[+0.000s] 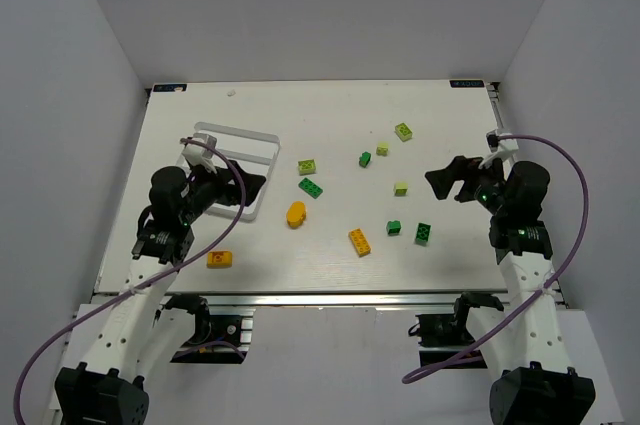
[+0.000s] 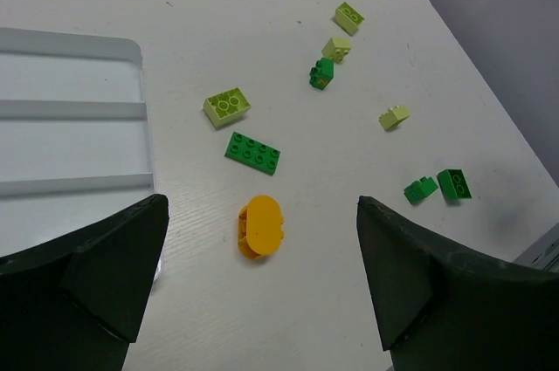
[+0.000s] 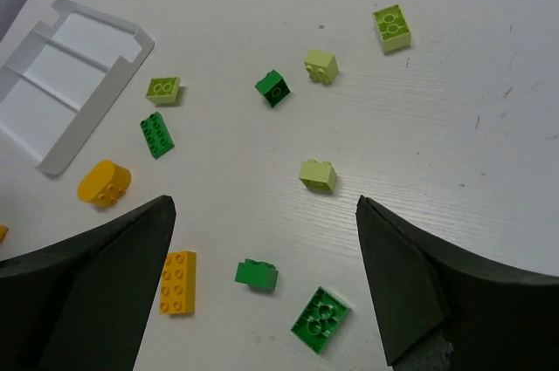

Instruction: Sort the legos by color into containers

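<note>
The clear divided tray [image 1: 240,133] lies at the left, with no bricks showing in it; it also shows in the left wrist view [image 2: 70,109]. My left gripper [image 1: 245,188] is open and empty over the tray's right edge, and an orange rounded brick [image 2: 259,226] lies on the table between its fingers. A dark green plate [image 2: 252,153] and a lime brick [image 2: 227,107] lie beyond. My right gripper [image 1: 445,180] is open and empty above a pale lime brick [image 3: 317,175], a small dark green brick [image 3: 256,274] and a dark green brick [image 3: 320,319].
An orange brick [image 1: 359,241] lies mid-table and another orange brick [image 1: 220,259] lies near the front edge by the left arm. Further back are a dark green brick [image 1: 365,158], a pale lime brick [image 1: 382,148] and a lime brick [image 1: 403,131]. White walls enclose the table.
</note>
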Tool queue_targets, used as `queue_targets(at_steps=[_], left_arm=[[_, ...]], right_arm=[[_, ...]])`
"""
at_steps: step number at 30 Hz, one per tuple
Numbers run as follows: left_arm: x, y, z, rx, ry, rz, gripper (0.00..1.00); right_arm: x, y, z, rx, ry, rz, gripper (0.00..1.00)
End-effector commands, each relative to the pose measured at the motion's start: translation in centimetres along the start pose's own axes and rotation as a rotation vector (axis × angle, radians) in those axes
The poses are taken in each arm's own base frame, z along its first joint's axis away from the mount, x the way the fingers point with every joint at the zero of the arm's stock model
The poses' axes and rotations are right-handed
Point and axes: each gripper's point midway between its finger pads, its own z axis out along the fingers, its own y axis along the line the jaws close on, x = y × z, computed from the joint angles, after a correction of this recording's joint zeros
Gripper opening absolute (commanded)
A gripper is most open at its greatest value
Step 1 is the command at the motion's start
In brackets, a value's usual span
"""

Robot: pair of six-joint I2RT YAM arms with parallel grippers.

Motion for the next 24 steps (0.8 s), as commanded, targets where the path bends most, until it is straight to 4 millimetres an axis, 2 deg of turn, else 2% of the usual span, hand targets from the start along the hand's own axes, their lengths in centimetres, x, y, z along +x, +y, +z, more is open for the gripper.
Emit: queue_targets(at_steps=[1,2,4,5,7,8,10,12,14,15,17,18,20,21,22,24], left_arm=[[0.2,-0.3,0.3,0.028,0.01,-0.017,0.97],[0.4,-0.4,0.4,0.032,0.016,-0.027,0.95],[0.5,-0.3,0.6,0.034,0.018,-0.031,0.88],[0.6,-0.2,0.8,0.027,0.027,-0.047,0.78],[1.0,0.3,1.1,0.001,0.042,-0.073,0.64],[1.4,0.3,1.2,0.002,0.056,-0.097,0.51],[2.0,0.1,1.2,0.008,0.078,-0.148,0.4],[3.0,0.5,1.1,-0.025,0.127,-0.191,0.36],[2.7,0.8,0.9,-0.072,0.142,-0.223,0.39],[2.9,1.2,0.7,-0.1,0.158,-0.24,0.56],[3.9,2.5,0.1,-0.202,0.203,-0.288,0.71],[5.2,3.1,-0.2,-0.249,0.253,-0.311,0.8],[6.4,4.7,-0.6,-0.348,0.286,-0.333,0.83],[7.7,5.4,-1.0,-0.402,0.346,-0.346,0.84],[8.1,6.6,-1.5,-0.477,0.354,-0.35,0.85],[9.9,7.8,-2.6,-0.585,0.408,-0.39,0.86]], right_arm=[[-0.3,1.5,-0.3,-0.103,-0.013,-0.144,0.89],[0.9,2.3,-0.4,-0.175,0.007,-0.177,0.89],[2.3,2.5,-0.4,-0.243,0.013,-0.324,0.89],[2.7,2.6,-0.3,-0.26,0.013,-0.351,0.89],[3.0,2.2,-0.3,-0.244,0.029,-0.378,0.89],[3.0,2.1,-0.2,-0.234,0.034,-0.382,0.89],[3.0,1.6,-0.2,-0.206,0.046,-0.391,0.89],[3.7,1.6,-0.1,-0.226,0.069,-0.427,0.89],[4.0,2.1,-0.1,-0.268,0.076,-0.453,0.89],[4.3,2.5,-0.2,-0.296,0.083,-0.463,0.89],[4.3,3.8,-0.7,-0.35,0.073,-0.455,0.89],[3.9,4.0,-0.9,-0.346,0.057,-0.443,0.89],[3.8,4.1,-0.9,-0.344,0.031,-0.44,0.84],[3.8,4.1,-0.9,-0.335,0.033,-0.425,0.77],[3.6,4.0,-0.9,-0.321,0.033,-0.418,0.55],[3.2,3.5,-0.6,-0.287,0.037,-0.409,0.31]])
